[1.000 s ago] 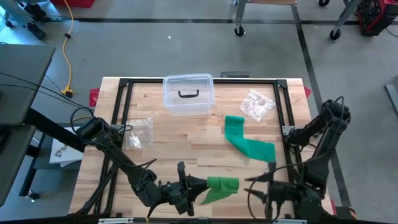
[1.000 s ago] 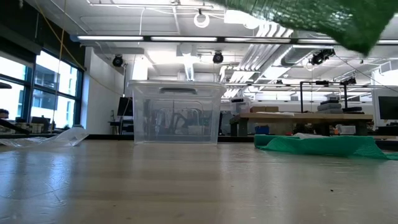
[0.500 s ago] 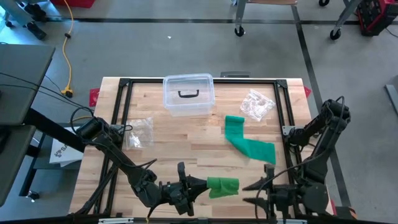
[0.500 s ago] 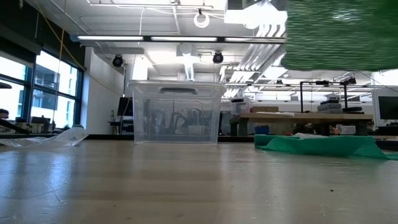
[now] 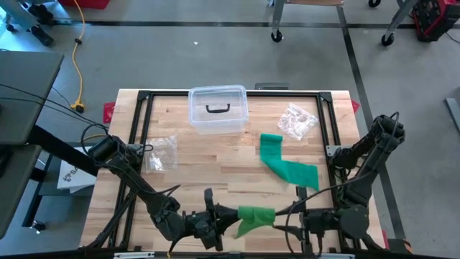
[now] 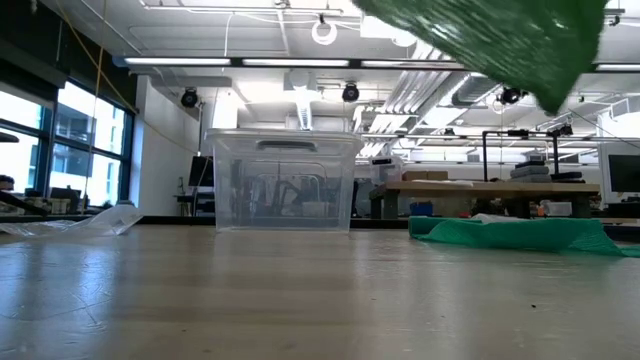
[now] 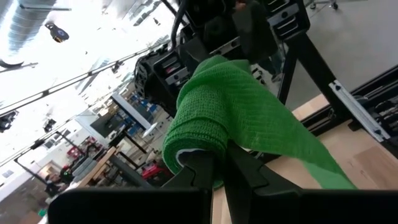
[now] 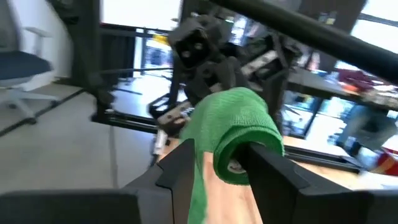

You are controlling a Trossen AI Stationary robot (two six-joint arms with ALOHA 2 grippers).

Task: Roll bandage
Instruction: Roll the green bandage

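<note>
Held above the table's [image 5: 180, 183] near edge, midway along it: a partly wound green bandage roll [image 5: 256, 214], pinched at one end by the left gripper [image 5: 224, 216], fingers pressed together on the roll's open end and core. At the other end, the right gripper [image 5: 282, 220], fingers spread part-way with one poked into the hollow core and one outside, not yet closed on the roll's wall. Trailing off the roll, a loose tail hanging toward the near edge. Elsewhere, a second length of green bandage [image 5: 286, 165] lying flat and creased right of the table's centre; link to the roll not discernible. Best done by turning both ends about one shared axis, keeping the tail under light tension and layers stacked edge on edge, never telescoping sideways. Soft, stretchy, open-weave crepe, ribbed and matte, likely clinging to itself yet easily crushed under a hard pinch. At the far edge, a clear rigid plastic box [image 5: 217, 109] with a dark handle; crinkly clear wrappers [image 5: 161, 154] near the left edge and toward the far right corner.
</note>
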